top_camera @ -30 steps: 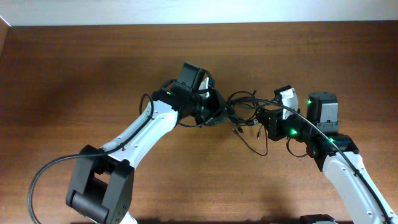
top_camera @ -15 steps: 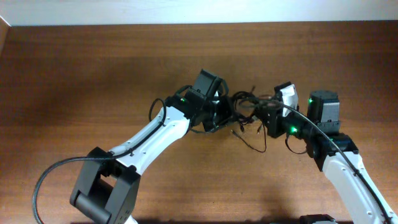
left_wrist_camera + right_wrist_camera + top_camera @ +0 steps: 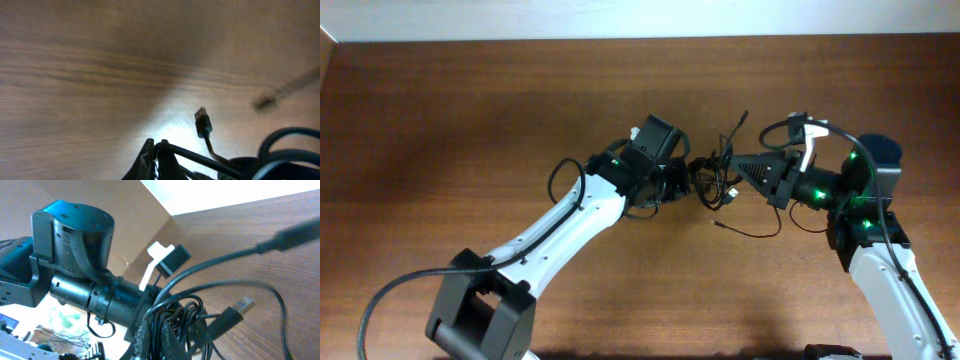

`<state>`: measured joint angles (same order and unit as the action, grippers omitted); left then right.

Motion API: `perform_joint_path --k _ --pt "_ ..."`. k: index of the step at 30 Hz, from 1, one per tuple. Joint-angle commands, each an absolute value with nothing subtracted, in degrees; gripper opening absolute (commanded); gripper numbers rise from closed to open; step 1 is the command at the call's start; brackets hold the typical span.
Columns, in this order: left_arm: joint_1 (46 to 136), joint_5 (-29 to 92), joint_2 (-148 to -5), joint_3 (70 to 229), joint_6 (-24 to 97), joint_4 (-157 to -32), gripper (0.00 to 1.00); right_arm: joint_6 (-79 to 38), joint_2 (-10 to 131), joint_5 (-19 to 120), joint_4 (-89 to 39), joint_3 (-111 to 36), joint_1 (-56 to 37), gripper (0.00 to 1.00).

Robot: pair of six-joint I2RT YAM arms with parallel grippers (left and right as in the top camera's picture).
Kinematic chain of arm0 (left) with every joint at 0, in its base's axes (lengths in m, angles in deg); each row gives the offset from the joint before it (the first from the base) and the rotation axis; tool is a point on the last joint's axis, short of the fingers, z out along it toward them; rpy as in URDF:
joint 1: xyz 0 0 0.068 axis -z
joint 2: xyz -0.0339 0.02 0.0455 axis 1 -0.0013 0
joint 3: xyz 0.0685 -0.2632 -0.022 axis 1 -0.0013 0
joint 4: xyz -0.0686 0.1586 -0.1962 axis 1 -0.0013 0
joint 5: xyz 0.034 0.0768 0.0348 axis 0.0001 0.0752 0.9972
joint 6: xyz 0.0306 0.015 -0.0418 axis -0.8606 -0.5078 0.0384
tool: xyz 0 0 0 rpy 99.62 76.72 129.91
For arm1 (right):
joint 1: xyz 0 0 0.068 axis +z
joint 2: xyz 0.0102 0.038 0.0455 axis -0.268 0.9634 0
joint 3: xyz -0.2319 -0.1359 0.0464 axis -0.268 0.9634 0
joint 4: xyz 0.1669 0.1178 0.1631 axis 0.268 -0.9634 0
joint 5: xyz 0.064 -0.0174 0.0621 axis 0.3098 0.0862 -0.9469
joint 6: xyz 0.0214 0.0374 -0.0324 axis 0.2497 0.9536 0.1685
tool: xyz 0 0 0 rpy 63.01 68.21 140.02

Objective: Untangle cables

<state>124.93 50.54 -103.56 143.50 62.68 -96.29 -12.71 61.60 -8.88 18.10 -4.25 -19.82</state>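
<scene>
From overhead, two arms meet near the middle of the brown tabletop (image 3: 470,120): the left arm (image 3: 560,225) runs up from the lower left and the right arm (image 3: 880,270) from the lower right. One knotted bundle of thin black cables (image 3: 713,183) hangs between them. How many cords make it up cannot be counted. The left pincer (image 3: 691,179) meets the bundle's left side and the right pincer (image 3: 734,167) its right side, both pressed together on it. One loose strand (image 3: 757,233) sags toward the lower middle of the frame, and one plug end (image 3: 742,119) sticks out toward the top. In the left wrist view, the left pincer (image 3: 155,159) sits at the bottom edge, its tips closed, pinching the cables (image 3: 287,145), which loop away to the lower right. One sharp plug (image 3: 202,120) hangs just above the wood at centre, and one blurred dark strand crosses the right edge. In the right wrist view, the right pincer (image 3: 154,339), at the bottom centre, is clamped on the cables (image 3: 181,314), which are coiled just above it. Two plug ends show here: a flat metal-tipped plug (image 3: 228,314) right of centre and a blurred thick one at the upper right. The left arm (image 3: 75,245) fills the left half.
</scene>
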Motion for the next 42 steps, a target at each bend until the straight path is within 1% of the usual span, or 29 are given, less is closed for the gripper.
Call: perform_joint_path --k 1,2,4,6,9,11,13,15,16,17,18,19,20,21,23,25,26,27,28,29,32,33,34,35,37,38,39,40,42 --pt "120.43 64.9 -104.85 141.86 65.5 -101.06 0.0 -11.45 60.42 -12.75 19.5 -5.56 -23.14 0.08" --pt "119.07 62.91 -104.83 141.86 69.82 -102.02 0.0 -11.43 60.42 -10.19 18.54 -5.56 -23.16 0.1" --pt "116.62 51.5 -104.83 141.86 71.49 -99.83 0.0 -11.45 60.42 -4.73 15.15 -5.56 -22.62 0.11" --pt "114.7 33.07 -104.83 141.86 64.12 -92.68 0.0 -11.45 60.48 0.06 11.43 -5.56 -21.76 0.11" --pt "114.46 18.17 -104.83 141.86 54.39 -84.47 0.03 -11.45 60.53 5.08 9.03 -5.54 -20.15 0.12" --pt "114.55 18.6 -104.83 141.86 50.94 -84.6 0.04 -11.47 60.53 5.87 8.26 -5.54 -18.73 0.23" --pt "114.57 18.63 -104.83 141.86 45.43 -86.02 0.0 -11.51 60.53 8.49 5.75 -5.54 -17.44 0.25" --pt "114.57 18.85 -104.83 141.86 38.92 -89.69 0.0 -11.86 60.53 15.9 1.07 -5.54 -16.5 0.25" --pt "114.57 20.94 -104.83 141.86 36.89 -92.09 0.03 -11.84 60.53 19.75 -1.09 -5.54 -16.52 0.26" --pt "114.57 26.78 -104.83 141.86 36.89 -95.35 0.32 -11.82 60.53 23.36 -2.95 -5.54 -16.52 0.29" --pt "114.57 34.54 -104.83 141.86 37.3 -99.07 0.57 -11.84 60.53 25.54 -4.19 -5.54 -16.52 0.31" --pt "114.57 41.51 -104.83 141.86 40.58 -102.19 0.88 -11.84 60.53 26.35 -4.98 -5.54 -16.52 0.31" --pt "114.52 49.77 -104.83 141.86 48.1 -106.3 0.99 -11.84 60.53 27.25 -6.23 -5.54 -16.52 0.33" --pt "114.5 52.02 -104.83 141.86 51.75 -107.81 0.99 -11.86 60.53 28.25 -7.06 -5.54 -16.52 0.35" --pt "114.52 48.7 -104.83 141.93 52.54 -107.42 0.99 -11.86 60.66 31.16 -8.96 -5.52 -16.52 0.39" --pt "114.52 44.0 -104.83 142.43 42.15 -105.08 0.99 -11.86 60.75 33.59 -11.03 -5.52 -16.52 0.41" --pt "114.52 44.42 -104.83 143.21 35.47 -104.68 0.99 -11.86 60.75 34.61 -12.35 -5.52 -16.52 0.45" --pt "114.5 47.67 -104.83 144.2 31.29 -104.46 0.99 -11.88 60.75 35.14 -13.4 -5.52 -16.52 0.48" --pt "114.52 54.23 -104.83 144.7 28.38 -102.63 1.0 -11.86 60.75 35.12 -14.01 -5.52 -16.52 0.51" --pt "114.52 57.36 -104.83 144.7 26.29 -100.95 0.95 -11.86 60.75 35.12 -14.25 -5.52 -16.52 0.5" --pt "114.52 61.03 -105.5 144.66 19.99 -95.2 0.65 -11.84 60.75 35.09 -14.53 -5.52 -16.52 0.51" --pt "114.52 60.55 -105.7 144.66 20.27 -94.74 0.62 -11.84 60.75 35.09 -14.55 -5.52 -16.52 0.51" --pt "114.52 60.02 -105.92 144.66 21.72 -94.48 0.66 -11.84 60.75 35.07 -14.55 -5.52 -16.5 0.5" --pt "114.52 59.48 -106.4 144.66 25.35 -94.39 0.67 -11.6 60.75 35.07 -14.55 -5.52 -16.5 0.5" --pt "114.52 55.85 -108.08 144.66 39.95 -94.8 0.67 -11.62 60.75 35.07 -14.55 -5.52 -16.5 0.5" --pt "114.52 51.96 -108.91 144.64 46.57 -94.76 0.53 -11.62 60.75 35.09 -14.55 -5.52 -16.5 0.5" --pt "114.55 47.83 -109.68 144.64 53.67 -94.78 0.42 -11.62 60.75 35.09 -14.55 -5.52 -16.5 0.5" --pt "114.7 45.05 -110.25 144.64 58.44 -94.74 0.42 -11.62 60.75 35.07 -14.55 -5.52 -16.5 0.5" --pt "115.88 44.31 -111.62 144.64 65.06 -94.1 0.48 -11.62 60.75 35.07 -14.6 -5.52 -16.5 0.51"
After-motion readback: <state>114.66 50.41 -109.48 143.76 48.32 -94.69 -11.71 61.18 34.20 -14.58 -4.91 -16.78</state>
